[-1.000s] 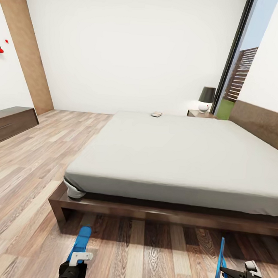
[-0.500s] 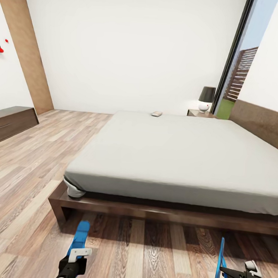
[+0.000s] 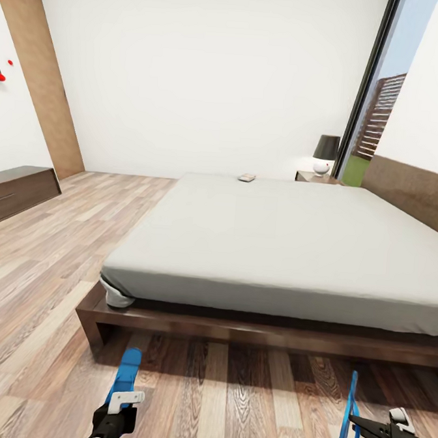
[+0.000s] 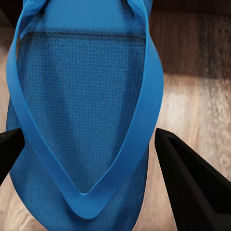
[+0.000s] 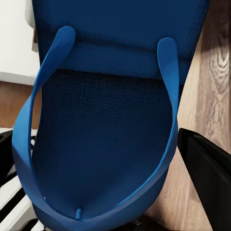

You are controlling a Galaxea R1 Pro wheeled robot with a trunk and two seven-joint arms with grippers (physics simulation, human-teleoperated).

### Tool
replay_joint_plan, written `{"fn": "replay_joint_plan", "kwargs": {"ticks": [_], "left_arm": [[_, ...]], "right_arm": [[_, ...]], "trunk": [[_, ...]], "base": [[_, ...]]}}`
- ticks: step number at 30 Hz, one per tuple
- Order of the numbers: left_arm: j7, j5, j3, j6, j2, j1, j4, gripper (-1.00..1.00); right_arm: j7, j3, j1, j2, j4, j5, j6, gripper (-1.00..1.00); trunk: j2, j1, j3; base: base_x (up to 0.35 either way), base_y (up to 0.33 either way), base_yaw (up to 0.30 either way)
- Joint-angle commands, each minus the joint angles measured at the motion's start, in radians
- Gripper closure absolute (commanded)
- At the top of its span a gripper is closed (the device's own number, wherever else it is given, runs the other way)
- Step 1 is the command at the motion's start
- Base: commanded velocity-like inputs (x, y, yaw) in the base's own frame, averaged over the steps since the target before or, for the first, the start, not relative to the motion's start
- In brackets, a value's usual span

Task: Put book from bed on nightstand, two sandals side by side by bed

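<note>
Both jaws are closed, each on one sandal: left jaws (image 3: pixel 120 405) hold the left sandal (image 3: pixel 128 368) flat, right jaws (image 3: pixel 369 431) hold the right sandal (image 3: pixel 347 417) on edge. Since a second ago both stayed at about the same height. Open floor (image 3: pixel 233 396) lies before the bed (image 3: pixel 276 249). The book (image 3: pixel 247 178) waits at its far edge, upper centre.

Pale-grey bed (image 3: pixel 289 250), the book (image 3: pixel 247 178) at its far edge.
</note>
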Motion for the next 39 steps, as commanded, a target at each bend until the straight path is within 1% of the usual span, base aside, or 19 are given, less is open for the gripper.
{"fn": "replay_joint_plan", "kwargs": {"ticks": [1,2,6,9,13,17,19,22,24,25,26,27,28,29,30,32,35,39], "left_arm": [[0.005,0.004,-0.004,-0.003,0.0,-0.001,0.001,1.0],[0.005,0.004,-0.004,-0.003,0.0,-0.001,0.001,1.0],[0.005,0.004,-0.004,-0.003,0.001,-0.001,0.001,1.0],[0.0,0.004,-0.003,-0.003,0.003,-0.001,0.0,1.0],[-0.004,0.004,-0.003,-0.002,0.006,-0.001,-0.005,1.0],[-0.052,0.003,-0.003,0.003,0.007,-0.001,-0.032,1.0],[-0.079,0.003,-0.002,0.021,0.017,-0.002,-0.046,1.0],[-0.094,0.003,-0.002,0.098,0.037,-0.005,-0.073,1.0],[-0.103,0.003,-0.002,0.123,0.047,-0.006,-0.09,1.0],[-0.115,0.003,-0.003,0.132,0.065,-0.008,-0.096,1.0],[-0.126,0.003,-0.003,0.136,0.077,-0.009,-0.098,1.0],[-0.152,0.002,-0.003,0.141,0.094,-0.01,-0.101,1.0],[-0.168,0.001,-0.003,0.154,0.102,-0.011,-0.102,1.0],[-0.171,0.001,-0.003,0.16,0.103,-0.012,-0.103,1.0],[-0.177,0.0,-0.003,0.184,0.107,-0.015,-0.103,1.0],[-0.183,-0.003,-0.003,0.214,0.121,-0.019,-0.104,1.0],[-0.187,-0.003,-0.003,0.222,0.129,-0.02,-0.103,1.0],[-0.188,-0.004,-0.004,0.224,0.13,-0.02,-0.1,1.0]], "right_arm": [[0.002,-0.01,-0.001,0.0,0.0,-0.002,0.012,1.0],[0.0,-0.025,-0.001,-0.001,0.0,-0.003,0.02,1.0],[-0.002,-0.057,-0.003,-0.002,-0.002,-0.002,0.061,1.0],[-0.004,-0.064,-0.003,-0.001,-0.005,-0.002,0.068,1.0],[-0.003,-0.065,-0.003,0.0,-0.007,-0.002,0.07,1.0],[-0.003,-0.065,-0.003,0.0,-0.007,-0.002,0.07,1.0],[-0.003,-0.065,-0.003,0.0,-0.007,-0.002,0.07,1.0],[-0.003,-0.065,-0.003,0.0,-0.007,-0.002,0.07,1.0],[-0.002,-0.065,-0.003,0.0,-0.007,-0.002,0.07,1.0],[-0.002,-0.065,-0.003,0.0,-0.007,-0.002,0.07,1.0],[-0.002,-0.065,-0.003,0.0,-0.007,-0.002,0.07,1.0],[-0.002,-0.065,-0.003,0.0,-0.007,-0.002,0.07,1.0],[-0.002,-0.065,-0.003,0.0,-0.007,-0.002,0.07,1.0],[-0.002,-0.064,-0.003,0.0,-0.007,-0.002,0.07,1.0],[-0.002,-0.064,-0.003,0.0,-0.007,-0.002,0.07,1.0],[-0.001,-0.065,-0.003,0.0,-0.007,-0.002,0.07,1.0],[-0.002,-0.064,-0.003,0.0,-0.019,-0.002,0.07,1.0],[-0.003,-0.064,-0.003,0.0,-0.03,-0.002,0.07,1.0]], "trunk": [[-0.008,0.004,-0.004],[-0.015,0.008,-0.007],[-0.037,0.02,-0.02],[-0.038,0.021,-0.032],[-0.038,0.021,-0.032],[-0.038,0.021,-0.032],[-0.038,0.021,-0.032],[-0.038,0.021,-0.032],[-0.038,0.021,-0.032],[-0.038,0.021,-0.032],[-0.038,0.021,-0.032],[-0.038,0.021,-0.032],[-0.038,0.021,-0.032],[-0.038,0.021,-0.032],[-0.038,0.021,-0.032],[-0.038,0.021,-0.032],[-0.038,0.023,-0.044],[-0.039,0.024,-0.059]], "base": [[0.0,0.0,0.0],[0.0,0.0,0.0],[0.0,0.0,0.0],[0.0,0.0,0.0],[0.0,0.0,0.0],[0.0,0.0,0.0],[0.0,0.0,0.0],[0.0,0.0,0.0],[0.0,0.0,0.0],[0.0,0.0,0.0],[0.0,0.0,0.0],[0.0,0.0,0.0],[0.0,0.0,0.0],[0.0,0.0,0.0],[0.0,0.0,0.0],[0.0,0.0,0.0],[0.0,0.0,0.0],[0.0,0.0,0.0]]}}
